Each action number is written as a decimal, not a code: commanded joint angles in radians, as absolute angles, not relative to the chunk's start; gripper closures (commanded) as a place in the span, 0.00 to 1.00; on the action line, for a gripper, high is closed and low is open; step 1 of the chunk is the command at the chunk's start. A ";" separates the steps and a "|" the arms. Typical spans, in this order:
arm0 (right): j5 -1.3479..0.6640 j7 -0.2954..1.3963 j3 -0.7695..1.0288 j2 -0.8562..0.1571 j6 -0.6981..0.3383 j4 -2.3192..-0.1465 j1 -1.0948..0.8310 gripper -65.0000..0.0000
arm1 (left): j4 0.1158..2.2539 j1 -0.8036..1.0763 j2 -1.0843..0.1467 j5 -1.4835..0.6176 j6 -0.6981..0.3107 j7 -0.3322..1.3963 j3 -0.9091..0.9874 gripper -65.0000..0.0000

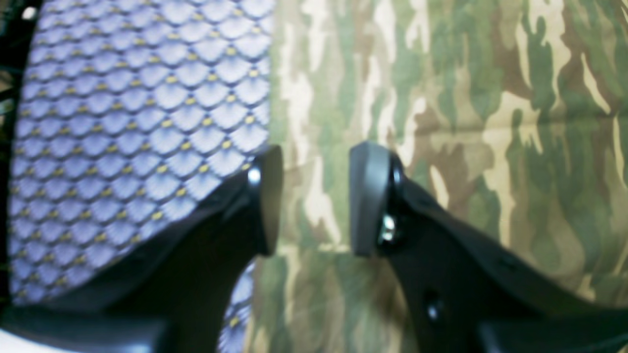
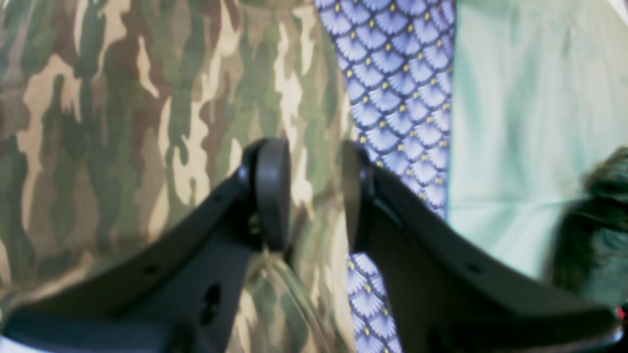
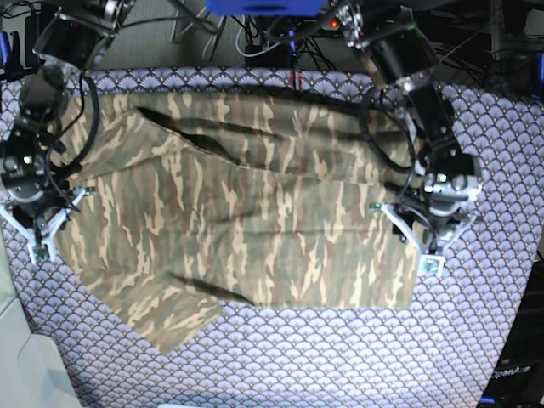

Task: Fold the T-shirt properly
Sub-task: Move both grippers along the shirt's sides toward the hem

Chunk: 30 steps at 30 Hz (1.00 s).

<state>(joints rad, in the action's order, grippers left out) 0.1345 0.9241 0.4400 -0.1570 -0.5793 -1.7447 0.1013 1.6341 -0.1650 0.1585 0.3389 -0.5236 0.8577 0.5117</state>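
Item count, base view:

- Shirt [image 3: 246, 204]: one, camouflage print, centre of frame.
- Cloth [image 3: 340, 357]: one, fan-scale pattern, covering the bench.
- Hand: two. Left hand [image 3: 432, 246] at right of frame; right hand [image 3: 40, 234] at left of frame.
- Fingers per hand: two, per both wrist views.
- Arms: two, entering from the upper corners.

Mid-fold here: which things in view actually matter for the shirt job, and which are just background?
Belongs to the job:
- T-shirt, camouflage, partly folded
- left gripper, fingers apart over the shirt's edge
- right gripper, fingers apart over the opposite edge

Just lying about:
- tablecloth, purple-grey fan-scale pattern, under the shirt
- cables behind the table
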 commanded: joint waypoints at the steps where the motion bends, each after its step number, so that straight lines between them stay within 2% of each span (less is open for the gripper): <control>1: 0.131 0.908 0.443 -0.171 -0.579 -1.745 0.128 0.69 | 1.641 -0.191 0.157 0.331 -0.519 0.837 0.507 0.65; 14: 0.131 0.900 0.440 -0.176 -0.576 -1.632 0.217 0.70 | 1.506 -0.309 0.113 0.343 -0.518 0.826 0.509 0.65; 21: 0.131 0.900 0.418 -0.202 -0.576 -1.521 0.266 0.69 | 1.354 -0.386 0.113 0.429 -0.374 0.742 0.460 0.65; 23: 0.131 0.900 0.406 -0.222 -0.576 -1.511 0.265 0.69 | 1.322 -0.390 0.094 0.427 -0.335 0.723 0.433 0.62; 27: 0.131 0.898 0.383 -0.226 -0.576 -1.509 0.265 0.69 | 1.218 -0.455 0.071 0.420 -0.265 0.722 0.398 0.48; 30: 0.133 0.898 0.372 -0.237 -0.576 -1.509 0.263 0.69 | 1.153 -0.507 0.070 0.420 -0.239 0.722 0.423 0.46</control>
<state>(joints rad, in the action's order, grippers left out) 0.1341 0.9161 0.3679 -0.2165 -0.5785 -1.4918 0.2401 1.1381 -0.4824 0.0700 0.4213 -0.2455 0.7380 0.4255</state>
